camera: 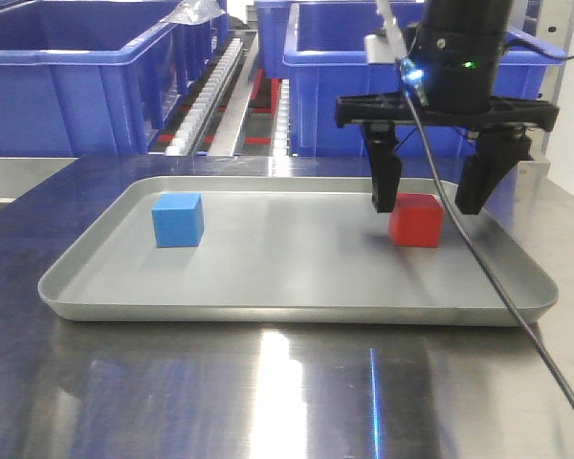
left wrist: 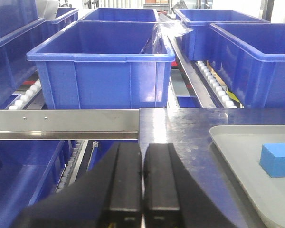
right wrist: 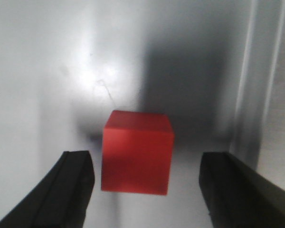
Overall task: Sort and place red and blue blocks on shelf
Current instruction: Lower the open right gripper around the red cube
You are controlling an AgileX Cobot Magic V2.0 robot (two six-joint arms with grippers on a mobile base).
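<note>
The red block (camera: 416, 222) sits on the right part of a shallow grey tray (camera: 297, 311). The blue block (camera: 178, 220) sits on its left part. My right gripper (camera: 427, 206) hangs open over the red block, one finger on each side and apart from it. The right wrist view shows the red block (right wrist: 137, 152) between the spread fingers of the right gripper (right wrist: 149, 159). My left gripper (left wrist: 142, 148) is shut on nothing, well above the table's left edge, facing the shelf's front rail (left wrist: 61, 123). The blue block (left wrist: 277, 160) lies to its right.
Big blue bins (camera: 67, 67) (camera: 392, 76) stand on the shelf's roller tracks (camera: 206, 96) behind the steel table (camera: 268, 392). A black cable (camera: 517, 316) runs from the right arm down over the tray's right front corner. The tray's right rim (right wrist: 263, 95) is close to the right finger.
</note>
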